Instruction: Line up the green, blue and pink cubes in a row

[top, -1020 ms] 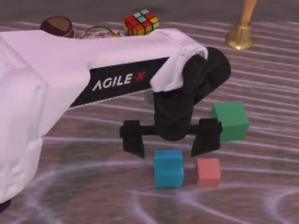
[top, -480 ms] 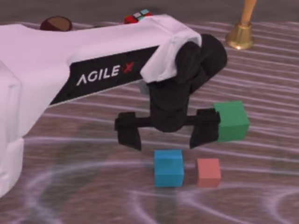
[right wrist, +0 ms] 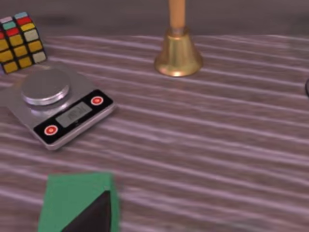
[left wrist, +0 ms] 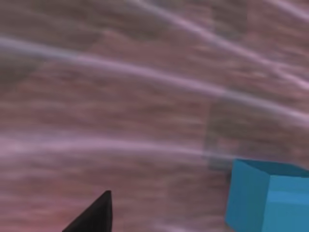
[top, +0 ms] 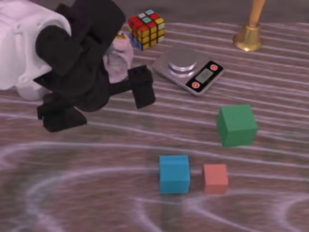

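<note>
My left jaws [top: 101,99] sit spread wide apart with nothing in them. The blue cube [top: 174,173] is off toward my right arm's side, nearer the surface's front edge, with the pink cube [top: 215,177] just beside it. The green cube [top: 236,125] sits apart, farther back. Can't tell how my right jaws stand.
</note>
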`<state>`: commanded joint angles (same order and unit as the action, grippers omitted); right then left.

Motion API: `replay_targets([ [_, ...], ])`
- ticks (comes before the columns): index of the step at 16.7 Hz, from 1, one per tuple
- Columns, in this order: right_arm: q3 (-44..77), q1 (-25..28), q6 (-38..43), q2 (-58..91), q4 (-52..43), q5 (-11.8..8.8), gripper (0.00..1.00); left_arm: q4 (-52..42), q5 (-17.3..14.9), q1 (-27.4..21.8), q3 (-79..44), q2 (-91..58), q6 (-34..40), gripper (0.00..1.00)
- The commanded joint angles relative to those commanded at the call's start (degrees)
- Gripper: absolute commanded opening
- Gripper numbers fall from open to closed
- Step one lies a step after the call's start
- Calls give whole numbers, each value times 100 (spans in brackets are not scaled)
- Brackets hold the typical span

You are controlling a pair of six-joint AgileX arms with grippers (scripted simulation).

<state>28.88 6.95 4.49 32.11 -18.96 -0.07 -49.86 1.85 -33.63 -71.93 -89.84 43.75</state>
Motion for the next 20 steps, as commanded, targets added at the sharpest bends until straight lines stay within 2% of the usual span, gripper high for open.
replay_targets([
  [4, 1913, 409, 289, 2613, -1330, 10, 100, 1193, 16, 1027, 2039, 2471, -772, 100],
  [11, 4986, 1102, 764, 6617, -3531, 1, 100, 3281, -33, 2575, 5382, 6444, -2693, 100],
  [16, 6654, 1435, 1011, 8528, -4541, 15, 100, 4486, -140, 3254, 6759, 8247, -3887, 100],
  [20, 7260, 1552, 1103, 9154, -4875, 22, 100, 4965, -183, 3470, 7179, 8953, -4354, 100],
])
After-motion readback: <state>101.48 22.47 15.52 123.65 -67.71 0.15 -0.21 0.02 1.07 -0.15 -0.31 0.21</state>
